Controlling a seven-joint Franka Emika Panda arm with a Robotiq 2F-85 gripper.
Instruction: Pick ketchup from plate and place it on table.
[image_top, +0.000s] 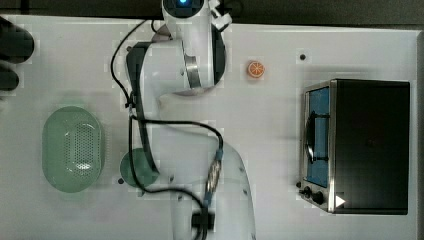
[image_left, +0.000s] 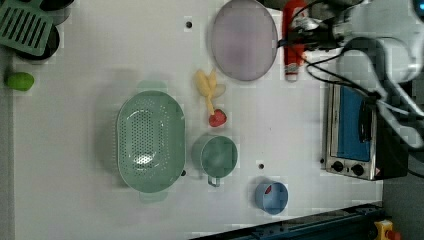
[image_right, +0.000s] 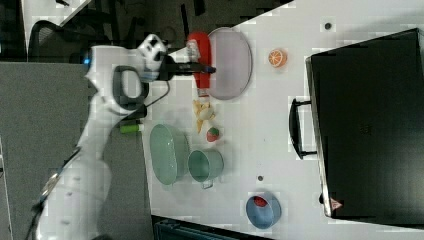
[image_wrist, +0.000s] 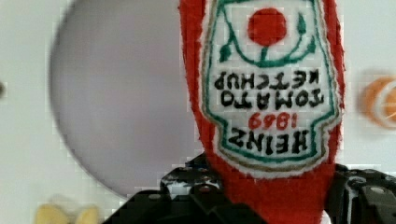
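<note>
**My claw grips the ketchup bottle above the plate**

My claw (image_wrist: 275, 198) is clenched around the ketchup bottle (image_wrist: 273, 93), one dark finger on each side of its red body. In the wrist view the white label with a red tomato and the words "tomato ketchup" faces the camera.

In the left view, the raised bottle (image_left: 292, 42) appears just past the plate's (image_left: 243, 40) edge, on the left view's right, its pale tip pointing toward the left view's bottom. It hangs clear of the white counter (image_left: 75, 150). My claw (image_left: 300, 37) crosses it from the left view's right. The mauve-grey plate has nothing on it.

In the right view, the bottle (image_right: 201, 62) appears along the plate's (image_right: 231, 62) edge on the right view's left, with my claw (image_right: 200, 67) across it.

Nearby on the counter are a pale yellow toy (image_left: 207, 87), a strawberry (image_left: 217, 118), a green basket (image_left: 150, 142), a green cup (image_left: 217, 156), a blue bowl (image_left: 271, 196), an orange slice (image_right: 277, 57) and a toaster oven (image_left: 352, 132).
</note>
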